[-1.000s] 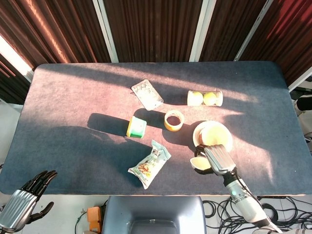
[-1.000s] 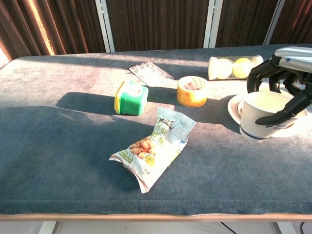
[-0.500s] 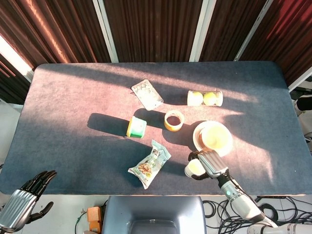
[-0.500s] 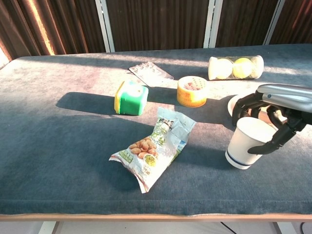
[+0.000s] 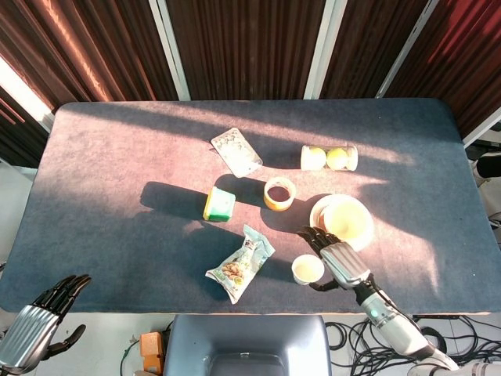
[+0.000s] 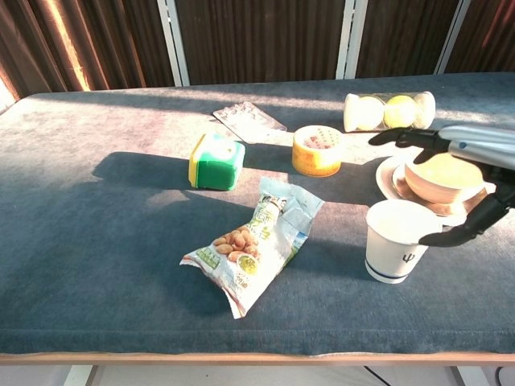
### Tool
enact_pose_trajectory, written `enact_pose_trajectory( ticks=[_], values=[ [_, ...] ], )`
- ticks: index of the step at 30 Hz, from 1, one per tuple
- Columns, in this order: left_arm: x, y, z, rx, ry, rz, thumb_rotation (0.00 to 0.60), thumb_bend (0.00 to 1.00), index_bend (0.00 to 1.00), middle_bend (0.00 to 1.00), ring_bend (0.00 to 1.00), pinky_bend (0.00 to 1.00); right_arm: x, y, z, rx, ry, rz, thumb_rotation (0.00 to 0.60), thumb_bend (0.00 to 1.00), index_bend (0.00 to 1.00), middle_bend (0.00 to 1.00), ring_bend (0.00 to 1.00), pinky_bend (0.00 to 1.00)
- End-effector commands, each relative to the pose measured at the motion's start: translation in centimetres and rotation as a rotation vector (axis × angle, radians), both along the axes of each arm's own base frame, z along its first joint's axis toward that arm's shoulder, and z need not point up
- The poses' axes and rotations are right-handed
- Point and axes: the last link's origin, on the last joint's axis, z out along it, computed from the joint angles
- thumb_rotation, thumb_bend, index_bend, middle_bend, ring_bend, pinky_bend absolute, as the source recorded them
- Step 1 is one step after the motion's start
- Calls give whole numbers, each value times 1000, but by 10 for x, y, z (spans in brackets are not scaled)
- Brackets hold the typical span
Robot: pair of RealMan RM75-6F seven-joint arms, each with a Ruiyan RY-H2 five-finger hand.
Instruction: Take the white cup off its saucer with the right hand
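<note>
The white paper cup [image 5: 308,269] [image 6: 394,251] stands upright on the table cloth, in front of and left of its saucer [image 5: 316,215] [image 6: 385,179]. A tan bowl [image 6: 438,178] sits on the saucer. My right hand [image 5: 342,264] [image 6: 481,151] hovers just right of the cup. Its fingers [image 6: 406,137] are spread wide behind the cup and its thumb lies beside the cup's right side, no longer gripping it. My left hand [image 5: 35,325] hangs off the table's near left corner, holding nothing, fingers extended.
A snack bag [image 5: 241,265] lies left of the cup. A tape roll [image 5: 279,193], a green box [image 5: 219,204], a blister pack [image 5: 236,151] and a tube of tennis balls [image 5: 329,158] sit further back.
My right hand lowered the cup in front of the saucer, set it down on the cloth, and spread its fingers away from it. The left hand stayed put.
</note>
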Motion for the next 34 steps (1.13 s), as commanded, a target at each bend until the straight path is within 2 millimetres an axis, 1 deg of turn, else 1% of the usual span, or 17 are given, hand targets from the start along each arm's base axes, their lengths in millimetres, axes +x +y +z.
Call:
enact_pose_trajectory(
  ticks=[1, 4, 6, 7, 8, 10, 11, 13, 15, 17, 20, 24, 29, 34],
  values=[
    [0, 0, 0, 5, -1, -1, 600, 303, 58, 108, 114, 326, -12, 21, 31, -155, -20, 55, 600, 83, 0, 0, 0, 128],
    [0, -1, 1, 13, -2, -4, 600, 303, 58, 108, 113, 326, -32, 49, 49, -311, 44, 104, 600, 84, 0, 0, 0, 113],
    [0, -1, 0, 16, 1, -4, 600, 303, 58, 109, 113, 326, -51, 72, 60, -374, 113, 92, 600, 83, 0, 0, 0, 106],
    [0, -1, 0, 18, 2, -5, 600, 302, 58, 109, 113, 326, -59, 81, 65, -395, 130, 77, 600, 84, 16, 4, 0, 101],
    [0, -1, 0, 22, 6, -5, 600, 303, 58, 109, 113, 326, -70, 94, 70, -411, 141, 47, 600, 83, 52, 12, 0, 94],
    [1, -1, 0, 28, 9, -4, 600, 303, 58, 108, 112, 325, -84, 108, 78, -424, 144, 13, 600, 83, 118, 30, 0, 85],
    [1, -1, -1, 34, 9, -3, 600, 304, 59, 108, 111, 325, -94, 117, 84, -434, 145, -8, 600, 83, 128, 36, 0, 85],
    [1, -1, -1, 43, 11, -2, 600, 304, 59, 109, 102, 324, -109, 127, 93, -457, 148, -57, 600, 83, 129, 40, 0, 86],
    [1, -1, -1, 49, 13, -2, 600, 303, 59, 106, 81, 321, -115, 130, 98, -459, 157, -87, 600, 83, 130, 40, 0, 90],
    [2, -1, -1, 63, 19, -4, 600, 303, 59, 103, 71, 318, -119, 130, 105, -455, 156, -108, 600, 83, 130, 40, 0, 95],
    [2, -1, -1, 86, 25, 1, 600, 303, 58, 98, 64, 314, -123, 129, 109, -460, 179, -154, 600, 84, 132, 40, 0, 100],
    [1, 0, -1, 119, 35, 13, 600, 303, 57, 86, 47, 294, -122, 130, 109, -444, 185, -164, 600, 83, 134, 40, 0, 106],
    [0, 1, -2, 121, 38, 30, 600, 303, 7, 29, 4, 222, -121, 133, 106, -426, 201, -154, 600, 83, 135, 40, 0, 109],
    [-1, 0, -2, 110, 46, 45, 600, 304, 1, 26, 3, 213, -122, 134, 104, -408, 219, -151, 600, 83, 135, 40, 0, 110]
  ],
)
